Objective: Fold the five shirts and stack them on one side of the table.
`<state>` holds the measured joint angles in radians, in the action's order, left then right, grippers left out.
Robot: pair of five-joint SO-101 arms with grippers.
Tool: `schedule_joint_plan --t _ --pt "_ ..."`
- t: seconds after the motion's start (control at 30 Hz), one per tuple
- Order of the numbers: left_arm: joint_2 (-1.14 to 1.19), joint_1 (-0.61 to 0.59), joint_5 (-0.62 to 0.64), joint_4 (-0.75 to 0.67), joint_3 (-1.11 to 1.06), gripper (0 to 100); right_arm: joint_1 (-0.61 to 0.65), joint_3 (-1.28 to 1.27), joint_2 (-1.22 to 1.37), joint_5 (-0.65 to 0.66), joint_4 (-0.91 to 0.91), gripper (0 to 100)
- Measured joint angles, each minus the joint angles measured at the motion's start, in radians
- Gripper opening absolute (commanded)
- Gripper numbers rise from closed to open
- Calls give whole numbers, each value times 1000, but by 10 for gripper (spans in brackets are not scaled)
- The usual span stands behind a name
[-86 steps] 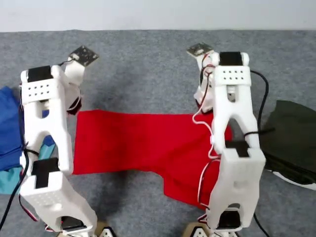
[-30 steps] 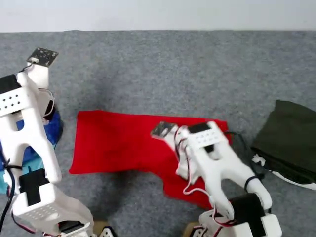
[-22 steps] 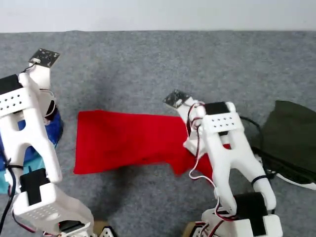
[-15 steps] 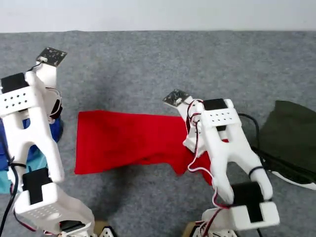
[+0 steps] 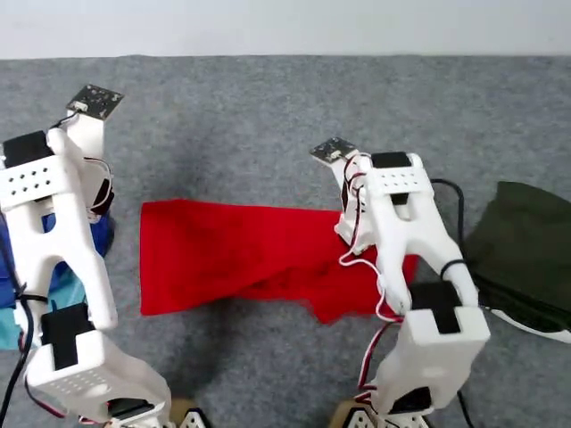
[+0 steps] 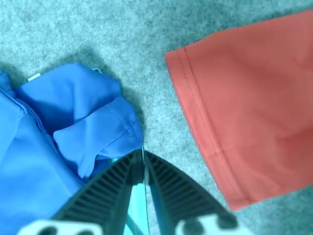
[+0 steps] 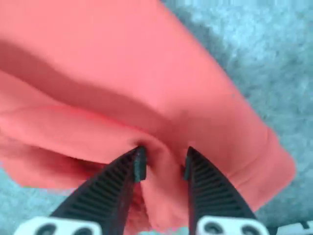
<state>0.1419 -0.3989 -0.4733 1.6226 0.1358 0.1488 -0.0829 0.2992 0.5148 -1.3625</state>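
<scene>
we record the following.

- red shirt – lies across the middle of the table. its left half is flat, with a straight hem facing the left edge. its right half is bunched, and a fold is drawn up from the near side.
- right gripper – over the right end of the red shirt, part open, with a raised ridge of its cloth between the two fingers.
- left gripper – near the left edge of the table, clenched with the tips meeting. it sits at the hem of the blue shirt and apart from the red shirt's sleeve. we cannot tell whether any cloth is nipped.
- blue shirt – crumpled at the left edge, partly under the left arm.
- teal cloth – beneath the blue shirt, toward the near left corner. it shows between the left gripper's fingers.
- dark green shirt – heaped at the right edge, well apart from the red shirt.
</scene>
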Motion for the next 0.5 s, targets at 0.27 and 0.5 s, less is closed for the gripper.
schedule_joint_plan --t 0.27,0.5 --pt "0 0 0 0 0 8 0 147 114 -3 0 141" --pt "0 0 0 0 0 8 -6 232 137 -3 -35 140"
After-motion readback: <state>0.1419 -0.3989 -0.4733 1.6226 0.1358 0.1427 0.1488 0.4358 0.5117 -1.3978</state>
